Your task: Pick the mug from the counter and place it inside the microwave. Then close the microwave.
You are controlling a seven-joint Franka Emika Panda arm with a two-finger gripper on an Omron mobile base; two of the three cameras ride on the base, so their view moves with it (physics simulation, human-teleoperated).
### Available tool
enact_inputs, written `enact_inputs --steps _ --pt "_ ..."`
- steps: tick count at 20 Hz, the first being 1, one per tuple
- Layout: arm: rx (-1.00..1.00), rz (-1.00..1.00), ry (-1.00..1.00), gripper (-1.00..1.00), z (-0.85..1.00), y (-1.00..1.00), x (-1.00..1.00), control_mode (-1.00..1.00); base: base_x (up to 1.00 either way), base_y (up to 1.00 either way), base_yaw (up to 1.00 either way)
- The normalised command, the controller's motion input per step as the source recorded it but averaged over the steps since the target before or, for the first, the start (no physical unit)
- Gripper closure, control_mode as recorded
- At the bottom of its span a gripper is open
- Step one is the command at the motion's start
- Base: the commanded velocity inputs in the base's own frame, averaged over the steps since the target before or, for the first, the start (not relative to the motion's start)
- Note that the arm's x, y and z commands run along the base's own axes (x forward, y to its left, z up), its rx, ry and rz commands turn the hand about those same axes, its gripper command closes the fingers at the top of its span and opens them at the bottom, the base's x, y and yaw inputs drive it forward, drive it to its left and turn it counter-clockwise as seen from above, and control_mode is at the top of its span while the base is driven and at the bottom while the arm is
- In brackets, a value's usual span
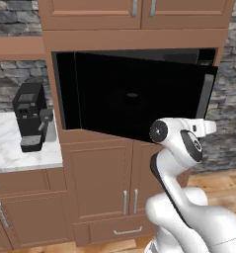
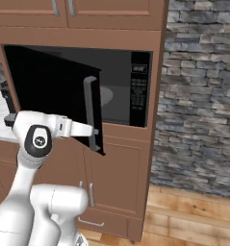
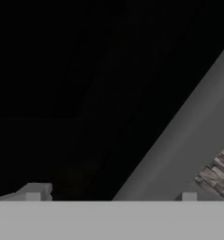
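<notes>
Pressing close to the half-open door (image 2: 54,91) of the microwave (image 2: 121,86), the gripper (image 3: 111,197) has its jaws spread wide and empty, the grey handle bar (image 2: 91,113) at its two o'clock. I judge it is closing. The mug isn't discernible; stone wall lies at three o'clock.

My arm (image 1: 181,197) rises from the base, bends at a raised elbow, and the forearm reaches forward, roughly level. From the right base camera I see the wrist (image 2: 70,128) stretched out horizontally toward the right. Through the hand camera, the gripper (image 3: 111,196) has its jaws spread wide, one fingertip (image 3: 36,192) at the lower left and the other at the lower right, with nothing gripped between them.
</notes>
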Motion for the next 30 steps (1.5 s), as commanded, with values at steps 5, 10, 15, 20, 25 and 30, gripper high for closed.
enact_inputs --steps 5,10,15,20,25,30 --pt "0.0 0.0 -0.06 -1.0 0.0 -0.23 0.42 -1.0 0.0 0.0 0.0" --pt "0.0 0.0 -0.08 -1.0 0.0 -0.16 0.35 -1.0 0.0 0.0 0.0" --pt "0.0 0.0 -0.07 -1.0 0.0 -0.07 0.32 -1.0 0.0 0.0 0.0" --pt "0.0 0.0 -0.04 -1.0 0.11 -0.1 0.35 -1.0 0.0 0.0 0.0" --pt "0.0 0.0 -0.01 -1.0 0.26 -0.15 0.34 -1.0 0.0 0.0 0.0" --pt "0.01 0.0 -0.02 -1.0 0.41 -0.09 0.1 -1.0 0.0 0.0 0.0"
